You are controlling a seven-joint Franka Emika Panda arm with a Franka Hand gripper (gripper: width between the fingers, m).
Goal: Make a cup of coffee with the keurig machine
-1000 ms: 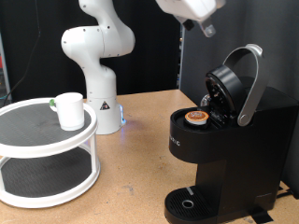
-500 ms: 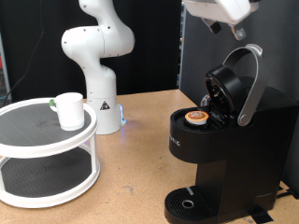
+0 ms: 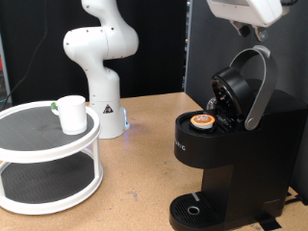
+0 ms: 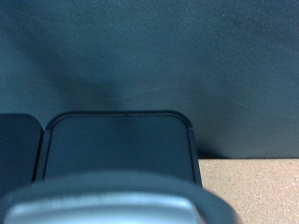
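keurig machine (image 3: pixel 231 144) lid raised (pod (image 3: pixel 202 120) only exterior), cup (image 3: pixel 71 113) apart

A robotics lab, by the look of it. A white robot arm (image 3: pixel 99 58) stands bolted to a plain wooden bench (image 3: pixel 135 183) at the frame's upper left, with black curtain backdrops (image 3: pixel 43 43) behind. A coffee maker (image 3: pixel 231 144) and a white two-tier stand (image 3: pixel 48 159) sit staged as test props.

The gripper (image 3: pixel 252 29) is cut off by the exterior view's top edge, but its fingers are visible. The keurig machine (image 3: pixel 236 154) is cut at the right and bottom edges.
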